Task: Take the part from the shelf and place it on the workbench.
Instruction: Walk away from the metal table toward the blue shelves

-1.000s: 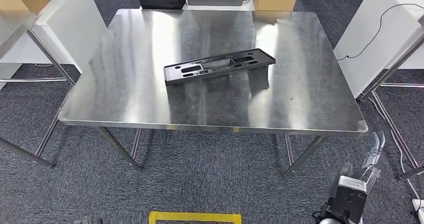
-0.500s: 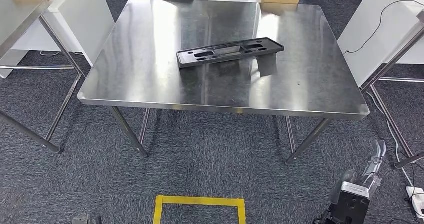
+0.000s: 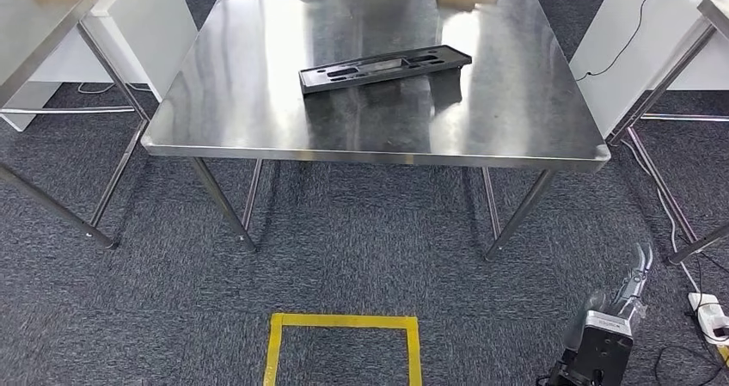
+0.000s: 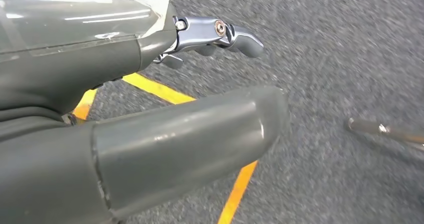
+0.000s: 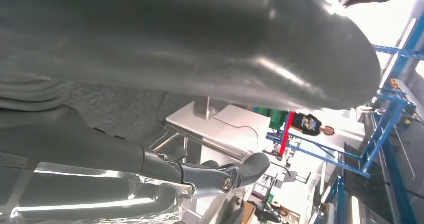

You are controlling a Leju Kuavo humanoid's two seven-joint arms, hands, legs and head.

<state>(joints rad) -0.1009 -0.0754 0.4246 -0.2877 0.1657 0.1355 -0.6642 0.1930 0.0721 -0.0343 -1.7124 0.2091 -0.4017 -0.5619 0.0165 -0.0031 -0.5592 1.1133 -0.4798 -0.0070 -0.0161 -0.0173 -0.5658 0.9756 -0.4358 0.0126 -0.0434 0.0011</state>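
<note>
The long black part (image 3: 384, 67) lies flat on the steel workbench (image 3: 258, 102), toward its far middle, with nothing touching it. My right hand (image 3: 632, 283) hangs low over the carpet, well short of the table's near right corner, its fingers straight and holding nothing. Up close, the right hand (image 5: 200, 84) shows thumb and fingers apart with nothing between them. My left hand (image 4: 150, 109) hangs above the carpet too, thumb and fingers spread around nothing.
A yellow tape square (image 3: 344, 347) marks the carpet in front of the workbench. Another steel table (image 3: 43, 25) stands at the left and a white table (image 3: 653, 33) at the right. A power strip (image 3: 709, 313) lies by my right hand. Blue racks (image 5: 395, 109) and a person (image 5: 310, 124) stand behind.
The whole picture has shifted: the camera has moved back from the workbench, so more carpet and the tape square show. The part has stayed where it lay on the table.
</note>
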